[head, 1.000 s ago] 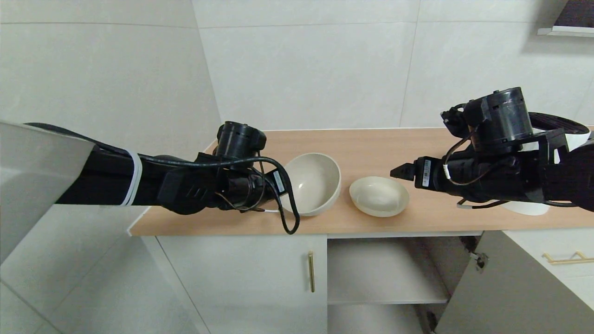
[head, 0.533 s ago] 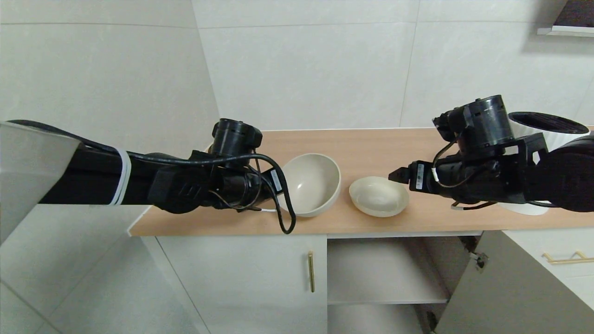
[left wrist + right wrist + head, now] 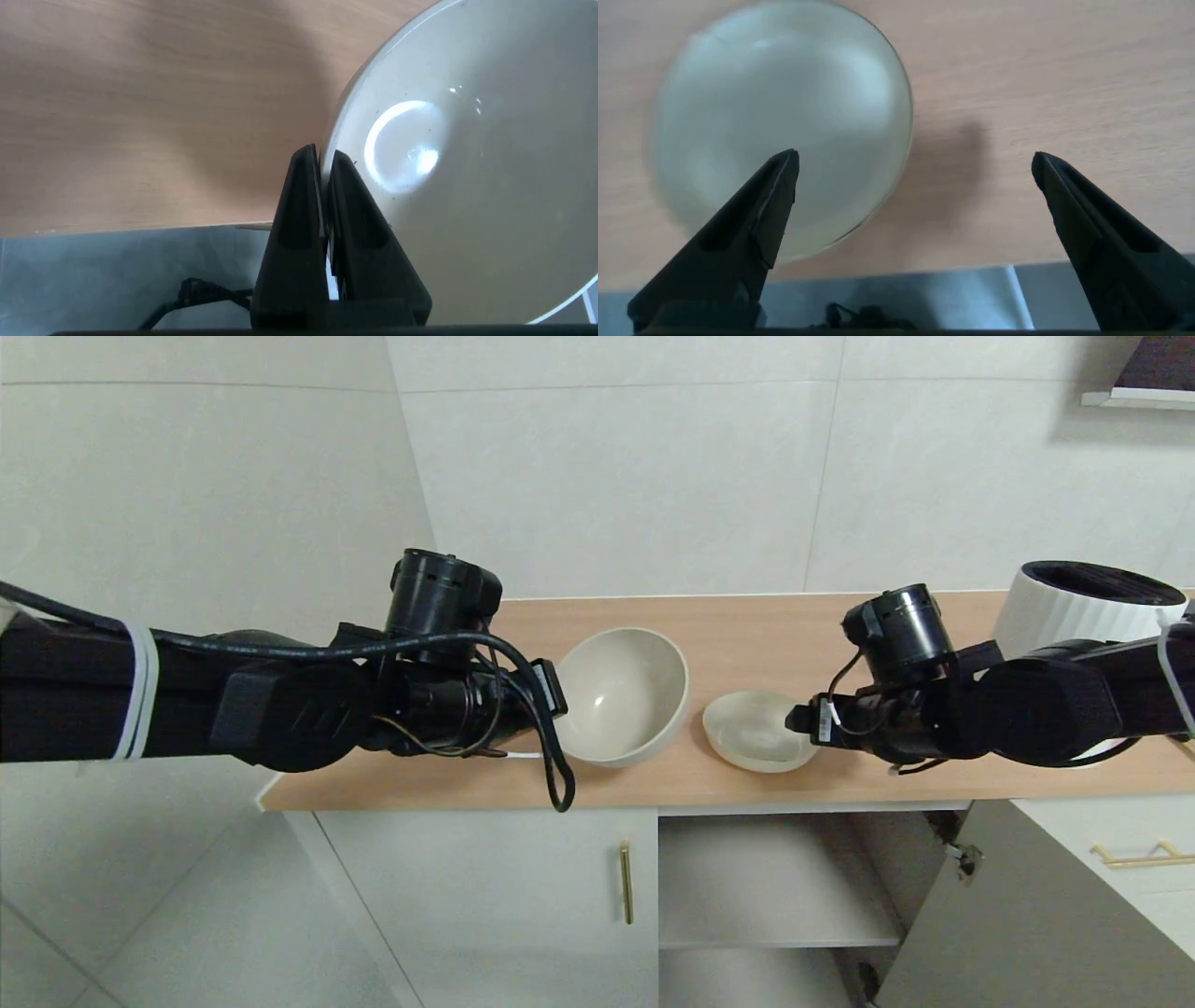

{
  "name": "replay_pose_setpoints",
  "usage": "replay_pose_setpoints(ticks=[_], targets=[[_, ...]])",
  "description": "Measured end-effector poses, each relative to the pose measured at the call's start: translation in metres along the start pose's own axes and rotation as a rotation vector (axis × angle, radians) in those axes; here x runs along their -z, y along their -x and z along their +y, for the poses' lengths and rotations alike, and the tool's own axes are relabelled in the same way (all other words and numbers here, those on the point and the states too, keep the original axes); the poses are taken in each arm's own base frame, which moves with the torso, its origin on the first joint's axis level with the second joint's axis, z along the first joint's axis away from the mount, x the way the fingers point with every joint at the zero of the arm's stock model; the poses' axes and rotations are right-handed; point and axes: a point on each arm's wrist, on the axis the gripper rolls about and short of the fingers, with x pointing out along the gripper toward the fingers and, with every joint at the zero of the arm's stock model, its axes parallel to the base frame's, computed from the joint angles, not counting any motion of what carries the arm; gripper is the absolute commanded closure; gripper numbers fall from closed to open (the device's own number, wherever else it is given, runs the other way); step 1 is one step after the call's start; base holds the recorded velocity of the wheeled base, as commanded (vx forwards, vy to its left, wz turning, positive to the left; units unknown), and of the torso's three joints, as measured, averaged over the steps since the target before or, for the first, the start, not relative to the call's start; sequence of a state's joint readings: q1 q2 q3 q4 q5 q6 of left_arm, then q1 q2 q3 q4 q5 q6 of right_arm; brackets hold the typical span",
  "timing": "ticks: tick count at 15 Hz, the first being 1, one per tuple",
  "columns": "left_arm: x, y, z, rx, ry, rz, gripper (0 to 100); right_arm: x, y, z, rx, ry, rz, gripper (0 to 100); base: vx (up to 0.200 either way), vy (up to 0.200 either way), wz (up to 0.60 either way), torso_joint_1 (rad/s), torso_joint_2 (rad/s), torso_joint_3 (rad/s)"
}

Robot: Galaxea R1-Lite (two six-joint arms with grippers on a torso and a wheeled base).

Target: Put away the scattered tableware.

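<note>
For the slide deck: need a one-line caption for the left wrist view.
Left hand shut on the rim of the large cream bowl, over the wooden counter.

Three cameras, one counter.
The head camera looks forward and down across the wooden counter (image 3: 747,635) from farther back. Each wrist camera looks from close above, the left at the large bowl (image 3: 486,159), the right at the small dish (image 3: 785,121). Both dishes also show in the head view.

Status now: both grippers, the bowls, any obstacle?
Left gripper shut on large bowl rim, bowl tilted. Right gripper open at small bowl rim, nothing held. White container stands behind right arm.
</note>
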State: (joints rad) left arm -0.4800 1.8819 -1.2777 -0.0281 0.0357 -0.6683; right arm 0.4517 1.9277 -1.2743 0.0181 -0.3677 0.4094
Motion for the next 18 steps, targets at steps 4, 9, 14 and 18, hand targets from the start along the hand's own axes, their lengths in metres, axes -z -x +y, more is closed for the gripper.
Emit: replay_pose_setpoints(ticks=[4,9,14,18], targets=[[-0.001,0.004,-0.001,0.006,0.0,-0.007,100,0.005,-0.022,-0.003,0.024,-0.01,0.029,0,0.0,0.0,0.0,0.0,0.0,0.0],[-0.003,0.008,-0.002,0.012,0.001,-0.014,100,0.008,-0.031,-0.002,0.021,-0.013,0.047,100,0.0,0.0,0.0,0.0,0.0,0.0],[0.001,0.017,0.001,0.007,-0.031,-0.012,100,-0.002,-0.014,-0.005,-0.041,-0.054,0.036,100,0.0,0.0,0.0,0.0,0.0,0.0],[0.008,0.046,0.008,0.02,-0.084,-0.013,100,-0.012,0.044,-0.019,-0.199,-0.069,0.029,100,0.0,0.0,0.0,0.0,0.0,0.0]])
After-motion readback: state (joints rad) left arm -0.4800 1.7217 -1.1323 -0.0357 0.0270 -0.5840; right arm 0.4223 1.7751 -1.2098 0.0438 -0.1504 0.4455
